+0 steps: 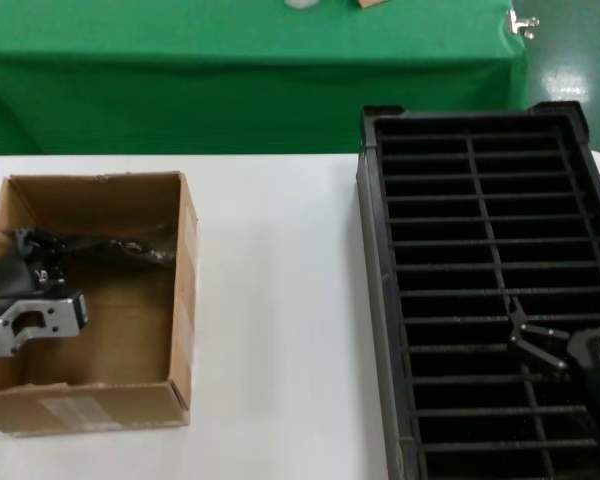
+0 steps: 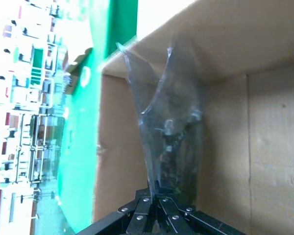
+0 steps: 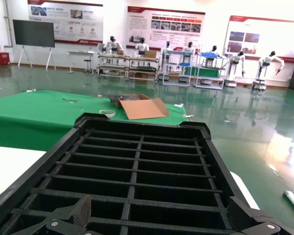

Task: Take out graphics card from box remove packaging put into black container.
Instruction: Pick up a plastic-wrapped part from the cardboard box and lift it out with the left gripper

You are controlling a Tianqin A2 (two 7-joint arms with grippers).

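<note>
1. Head view shows the white tabletop carrying everything; a green-draped table stands beyond its far edge.
2. Largest on it is the black container, filling the right side up to the right edge, its narrow slots running in two columns.
3. Next is the box, brown cardboard, open-topped, by the left edge.
4. Inside the box, toward its far wall, lies the packaging, a crinkled smoky-grey bag with its long axis running left to right across the box. A dark shape shows through it in the left wrist view (probably the graphics card, though I cannot make out its bracket).
5. The left claw reaches into the box at its left end, fingers closed on the near end of the packaging, so the bag stretches straight away from the claw, toward the box's right wall.
6. The right claw hovers over the container's near slots, fingers spread and holding nothing; well apart from the box, so the left arm is the nearer one for drawing the bag out.
</note>
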